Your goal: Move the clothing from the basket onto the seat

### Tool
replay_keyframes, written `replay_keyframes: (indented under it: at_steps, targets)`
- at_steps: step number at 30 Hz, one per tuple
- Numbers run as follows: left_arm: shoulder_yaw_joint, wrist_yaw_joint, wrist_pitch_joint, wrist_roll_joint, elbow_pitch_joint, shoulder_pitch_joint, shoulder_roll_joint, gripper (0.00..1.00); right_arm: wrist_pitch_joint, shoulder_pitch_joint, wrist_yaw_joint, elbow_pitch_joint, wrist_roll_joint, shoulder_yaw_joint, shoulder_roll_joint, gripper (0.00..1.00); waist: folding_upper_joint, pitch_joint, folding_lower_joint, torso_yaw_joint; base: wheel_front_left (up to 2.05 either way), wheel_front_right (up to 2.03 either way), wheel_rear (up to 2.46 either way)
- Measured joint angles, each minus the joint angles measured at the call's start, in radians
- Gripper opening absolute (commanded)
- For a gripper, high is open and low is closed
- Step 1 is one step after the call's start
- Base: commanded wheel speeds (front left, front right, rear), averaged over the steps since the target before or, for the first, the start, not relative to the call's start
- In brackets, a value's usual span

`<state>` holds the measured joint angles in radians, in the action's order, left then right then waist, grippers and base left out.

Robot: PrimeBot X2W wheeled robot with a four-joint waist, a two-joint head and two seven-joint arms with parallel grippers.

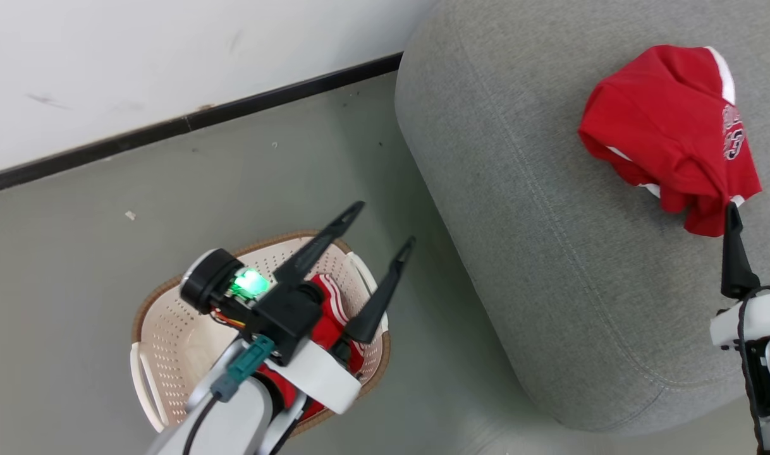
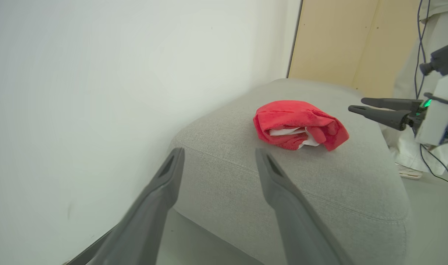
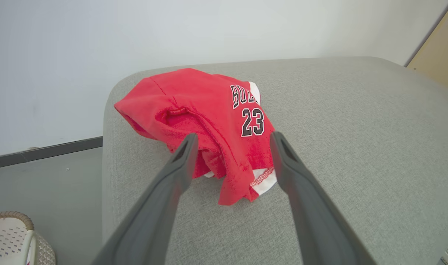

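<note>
**Seat** [image 1: 518, 189]: grey upholstery. The rounded left corner and near edge stood over bare floor [image 1: 94, 265]. Most of the top lay open around the cloth.

**Red jersey** [image 1: 663, 120]: a crumpled heap on the seat's top, toward the right. Lettering and the number 23 faced up, with a white hem on the near side. It lay well clear of the seat's left and near edges.

**Right gripper** [image 1: 759, 208]: jaws spread wide, holding nothing. The fingertips sat at the jersey's near hem; contact could not be told.

**Basket** [image 1: 164, 354]: cream, perforated, brown-rimmed. It stood on the floor left of the seat, with a strip of floor between its right rim and the seat's side.

**Second red garment** [image 1: 331, 303]: white-striped. It lay inside the basket's right half, partly hidden by the arm.

**Left gripper** [image 1: 385, 222]: jaws wide and empty. It was held above the basket's far right rim, fingers pointing toward the seat's corner.

**Wall** [image 1: 138, 63] and **dark baseboard** [image 1: 233, 110]: these bounded the floor on the far side. An open band of floor lay between them and the basket.
</note>
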<state>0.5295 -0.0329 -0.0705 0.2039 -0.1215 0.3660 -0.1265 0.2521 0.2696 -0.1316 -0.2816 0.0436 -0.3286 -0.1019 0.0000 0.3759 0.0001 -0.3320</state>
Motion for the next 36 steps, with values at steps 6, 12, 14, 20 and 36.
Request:
replay_keyframes:
  at_steps: [6, 12, 14, 20, 36]
  targets:
    - [-0.058, 0.035, -0.03, 0.007, 0.017, -0.008, -0.005, 1.0, 0.0, 0.004, 0.0, 0.055, -0.004, 0.068, -0.006, 1.0, 0.0, -0.037, 0.0, -0.012, 0.0, 0.0, 0.0]
    - [-0.136, 0.086, -0.067, 0.031, 0.027, -0.039, -0.008, 1.0, 0.0, 0.036, 0.0, 0.09, -0.004, 0.155, -0.007, 1.0, 0.0, -0.075, 0.0, 0.003, 0.0, 0.0, 0.0]
    - [-0.161, 0.104, -0.077, 0.038, 0.029, -0.062, -0.012, 1.0, 0.0, 0.06, 0.0, 0.103, 0.001, 0.189, -0.006, 1.0, 0.0, -0.088, 0.0, 0.014, 0.0, 0.0, 0.0]
    - [-0.23, 0.155, -0.109, 0.054, 0.039, -0.123, -0.029, 1.0, 0.0, 0.091, 0.0, 0.113, 0.002, 0.272, 0.003, 1.0, 0.0, -0.124, 0.0, 0.055, 0.0, 0.0, 0.0]
    - [-0.348, 0.208, -0.151, 0.125, 0.091, -0.275, -0.035, 1.0, 0.003, 0.1, 0.0, 0.075, 0.021, 0.423, 0.013, 1.0, 0.0, -0.232, 0.0, 0.191, 0.0, 0.0, 0.0]
